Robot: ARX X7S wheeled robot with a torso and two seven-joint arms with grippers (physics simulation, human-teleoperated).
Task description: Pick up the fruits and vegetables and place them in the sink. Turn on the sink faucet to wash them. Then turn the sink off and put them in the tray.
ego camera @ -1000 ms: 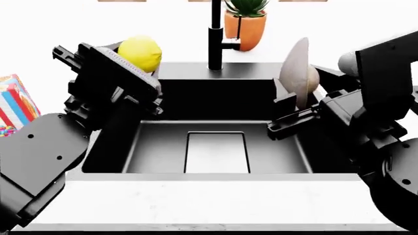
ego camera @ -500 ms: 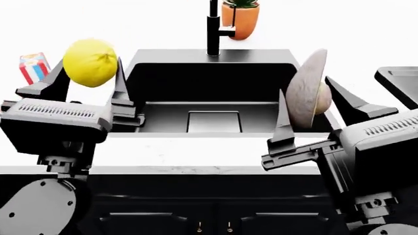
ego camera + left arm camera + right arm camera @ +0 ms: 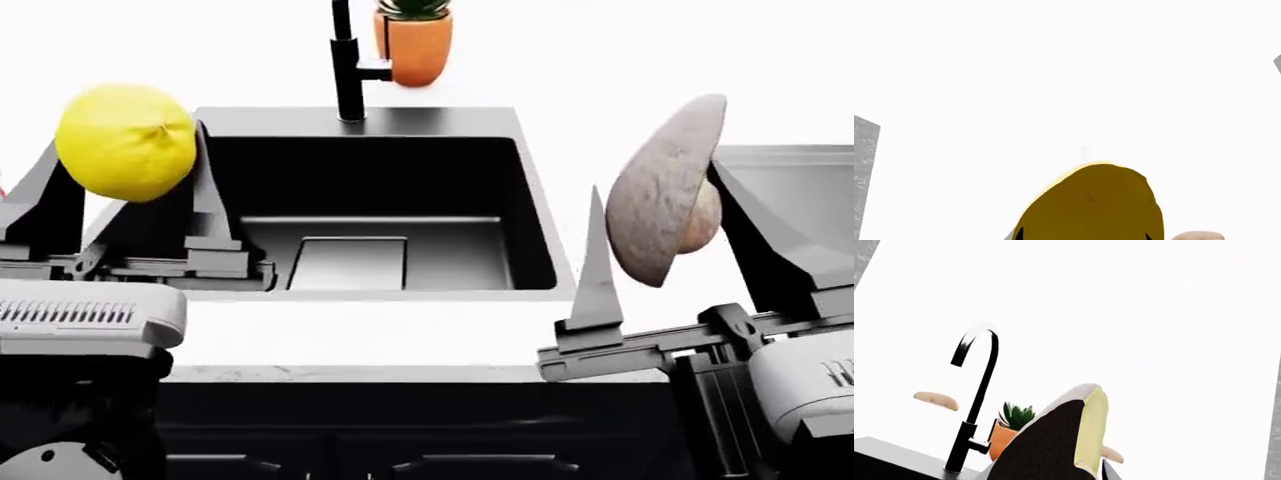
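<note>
My left gripper (image 3: 127,190) is shut on the yellow lemon (image 3: 126,142), held up at the left of the black sink (image 3: 534,215). In the left wrist view the lemon (image 3: 1094,205) fills the lower middle against white. My right gripper (image 3: 681,240) is shut on the halved avocado (image 3: 663,190), brownish skin toward the sink, at the sink's right. The right wrist view shows the avocado (image 3: 1054,445) with its pale green flesh edge. The black sink faucet (image 3: 347,65) stands behind the basin; it also shows as a faucet (image 3: 974,400) in the right wrist view. The grey tray (image 3: 787,165) lies right of the avocado.
An orange pot with a green plant (image 3: 415,40) stands behind the faucet. The white counter front edge (image 3: 400,345) runs below the sink, with dark cabinet doors under it. A rectangular drain plate (image 3: 350,262) lies in the basin floor.
The head view has pulled back and shifted right. Both grippers still hold their fruit, now raised higher, with the tray coming into view at the right.
</note>
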